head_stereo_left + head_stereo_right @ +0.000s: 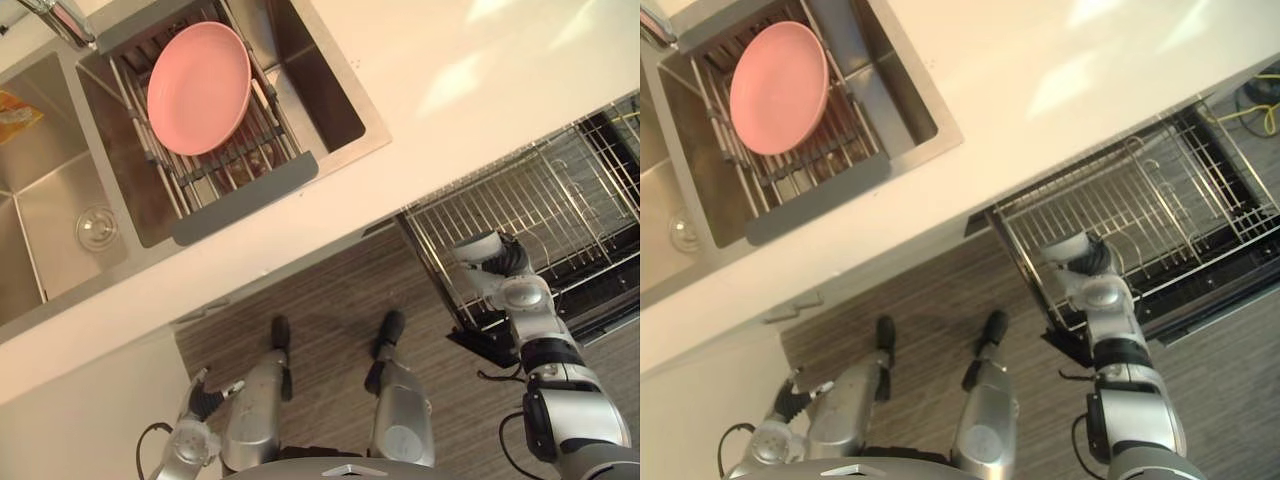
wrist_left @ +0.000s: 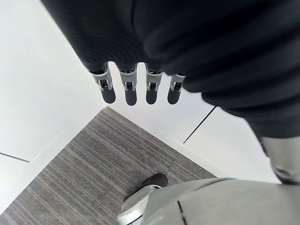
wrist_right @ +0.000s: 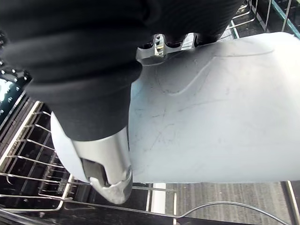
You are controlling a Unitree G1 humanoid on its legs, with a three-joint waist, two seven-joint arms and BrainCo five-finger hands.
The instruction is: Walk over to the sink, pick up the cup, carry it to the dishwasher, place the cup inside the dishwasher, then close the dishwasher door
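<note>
- The right hand (image 3: 107,161) is gripping the white cup (image 3: 215,117), with the thumb wrapping one side and the fingers the other, so the cup is hanging clear of any surface.
- It is hovering over the near left edge of the pulled-out dishwasher rack (image 1: 540,200), on the right below the counter (image 1: 480,90), probably lining up a free spot among the wires.
- The left hand (image 2: 136,89) is hanging low on the left, fingers straight and empty, out of the way.
- The sink (image 1: 60,200), far left, is holding a pink plate (image 1: 198,88) on its drainer (image 1: 240,160).
- Setting the cup down and shutting the door are, I judge, still to do.
</note>
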